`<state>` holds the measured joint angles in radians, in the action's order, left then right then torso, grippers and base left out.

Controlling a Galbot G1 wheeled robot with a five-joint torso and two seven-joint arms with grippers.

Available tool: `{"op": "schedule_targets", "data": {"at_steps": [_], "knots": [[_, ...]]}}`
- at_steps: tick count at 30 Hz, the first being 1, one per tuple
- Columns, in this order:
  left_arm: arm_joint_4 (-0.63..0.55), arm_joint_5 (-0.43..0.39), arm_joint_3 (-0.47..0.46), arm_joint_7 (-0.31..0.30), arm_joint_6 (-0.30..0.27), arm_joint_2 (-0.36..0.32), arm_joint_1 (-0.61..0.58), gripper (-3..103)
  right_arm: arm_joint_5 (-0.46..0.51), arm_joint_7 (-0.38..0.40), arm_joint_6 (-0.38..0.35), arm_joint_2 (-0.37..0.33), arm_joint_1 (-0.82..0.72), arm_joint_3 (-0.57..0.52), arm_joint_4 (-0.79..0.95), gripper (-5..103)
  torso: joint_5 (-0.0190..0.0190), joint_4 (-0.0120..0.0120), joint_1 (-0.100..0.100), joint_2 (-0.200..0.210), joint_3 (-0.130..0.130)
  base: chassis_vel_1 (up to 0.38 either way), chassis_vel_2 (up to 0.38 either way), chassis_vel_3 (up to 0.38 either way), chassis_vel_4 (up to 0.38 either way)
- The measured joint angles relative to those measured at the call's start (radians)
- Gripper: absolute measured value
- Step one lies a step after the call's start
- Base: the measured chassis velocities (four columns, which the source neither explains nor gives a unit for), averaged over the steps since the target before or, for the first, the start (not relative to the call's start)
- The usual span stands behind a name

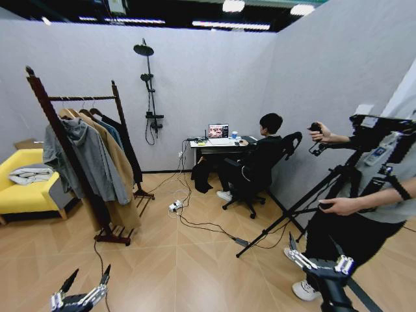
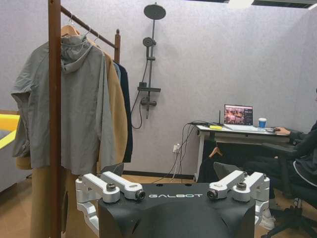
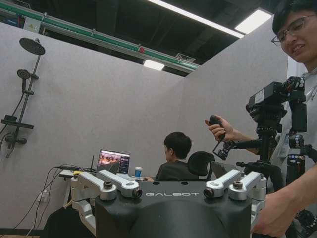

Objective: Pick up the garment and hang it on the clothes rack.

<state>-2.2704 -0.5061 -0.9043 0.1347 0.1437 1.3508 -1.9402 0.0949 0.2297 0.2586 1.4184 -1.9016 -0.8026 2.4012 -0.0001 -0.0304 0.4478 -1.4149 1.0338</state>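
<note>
Holding 4 hung pieces on its 1 horizontal rail: tall dark reddish-brown wooden clothes rack (image 1: pixel 81 98) with 2 knob-topped posts and a low slatted base, at the room's left on the wood-look floor (image 1: pixel 195 260). Nearest the front post, a grey hooded jacket (image 1: pixel 91 156); next, a long tan coat (image 1: pixel 120 182); then a dark teal-blue jacket (image 1: pixel 112 132); last, at the rail's far end, the long plain black coat-like garment (image 1: pixel 130 153) of soft fabric, hanging straight down toward the base.

Lying on the bright yellow sofa (image 1: pixel 26 195) left of the rack: 1 heap of pale clothing (image 1: pixel 29 173).

Low at the head view's bottom edge, well apart from rack and garment and touching neither: left gripper (image 1: pixel 91 273), black with silver fingers, spread wide and holding nothing. At the lower right, beside a person's legs and farther still from the garment: right gripper (image 1: pixel 322 263), likewise spread wide, nothing between the fingers.
</note>
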Motion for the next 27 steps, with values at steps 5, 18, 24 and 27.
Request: {"op": "schedule_targets", "data": {"at_steps": [5, 18, 24, 27], "knots": [[0.0, 0.0, 0.0, 0.001, 0.0, 0.0, 0.0, 100, 0.0, 0.0, 0.0, 0.0, 0.0, 0.0, 0.0, 100, 0.0009, 0.0002, 0.0, 0.0, 0.0, -0.163, -0.158, 0.161, 0.131], [0.0, 0.0, 0.0, 0.001, 0.0, 0.0, 0.0, 100, 0.0, 0.0, 0.0, 0.0, 0.0, 0.0, 0.0, 100, -0.0004, 0.0, 0.0, 0.0, 0.0, 0.021, 0.019, -0.011, -0.029], [0.0, 0.0, 0.0, 0.0, 0.0, 0.0, 0.0, 100, 0.0, 0.0, 0.0, 0.0, 0.0, 0.0, 0.0, 100, 0.0009, 0.0, 0.0, 0.0, 0.0, 0.175, 0.152, -0.166, -0.148], [0.0, 0.0, 0.0, 0.0, 0.0, 0.0, 0.0, 100, 0.0, 0.0, 0.0, 0.0, 0.0, 0.0, 0.0, 100, 0.0005, 0.0001, 0.0, 0.0, 0.0, 0.19, 0.186, -0.181, -0.199]]}}
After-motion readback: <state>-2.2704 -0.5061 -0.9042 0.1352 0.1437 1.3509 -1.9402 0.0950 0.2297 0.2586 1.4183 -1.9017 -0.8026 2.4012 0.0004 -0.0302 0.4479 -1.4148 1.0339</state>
